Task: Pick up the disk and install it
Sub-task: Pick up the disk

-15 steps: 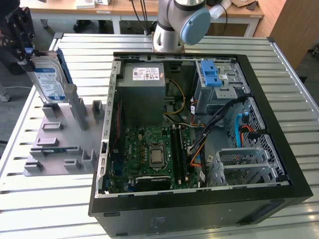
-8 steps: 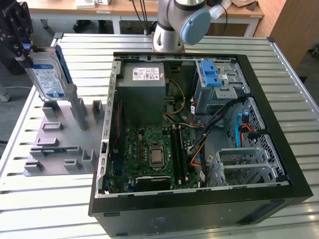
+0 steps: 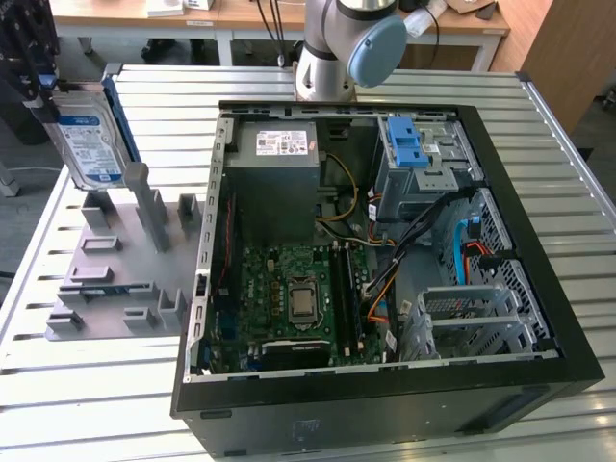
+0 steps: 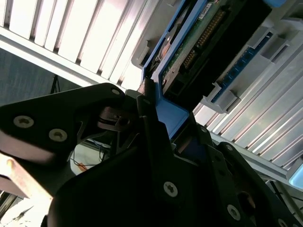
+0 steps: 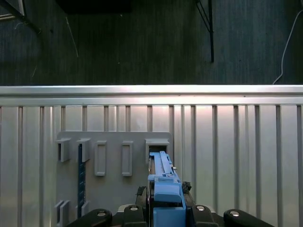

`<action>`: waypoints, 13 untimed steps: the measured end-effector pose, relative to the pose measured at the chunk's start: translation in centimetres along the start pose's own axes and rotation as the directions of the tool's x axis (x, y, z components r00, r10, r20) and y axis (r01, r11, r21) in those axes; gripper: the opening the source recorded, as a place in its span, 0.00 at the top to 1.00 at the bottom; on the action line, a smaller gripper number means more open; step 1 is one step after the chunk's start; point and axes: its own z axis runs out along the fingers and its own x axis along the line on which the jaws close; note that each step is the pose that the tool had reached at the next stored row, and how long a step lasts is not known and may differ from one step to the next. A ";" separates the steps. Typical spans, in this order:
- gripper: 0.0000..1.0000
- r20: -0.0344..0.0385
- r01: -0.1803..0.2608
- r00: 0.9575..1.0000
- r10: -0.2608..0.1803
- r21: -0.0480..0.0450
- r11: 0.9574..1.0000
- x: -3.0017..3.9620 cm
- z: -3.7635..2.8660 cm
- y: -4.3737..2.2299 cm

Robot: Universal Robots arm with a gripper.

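Observation:
In the exterior view the disk (image 3: 89, 144), a silver drive with a white-and-blue label in a blue carrier, hangs tilted above the grey holder plate (image 3: 115, 279) at the exterior view's far left. My gripper (image 3: 37, 89) is shut on its upper end. In the first wrist view the carrier's blue edge (image 5: 165, 189) stands between my black fingers (image 5: 137, 210), over the plate's slots (image 5: 157, 144). The second wrist view shows the blue carrier (image 4: 170, 118) and the drive's green circuit board (image 4: 199, 42) clamped by my gripper (image 4: 151, 101).
The open computer case (image 3: 385, 395) lies on the slatted metal table (image 3: 96, 404), to the right in the exterior view. Inside are a grey power supply (image 3: 279, 154), a motherboard (image 3: 298, 289), a blue-latched drive bay (image 3: 409, 144) and a metal cage (image 3: 472, 308). The arm's base (image 3: 337, 48) stands behind it.

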 end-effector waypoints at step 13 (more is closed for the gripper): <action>0.64 0.000 0.000 1.000 0.000 0.000 1.000 -0.02 -0.85 0.01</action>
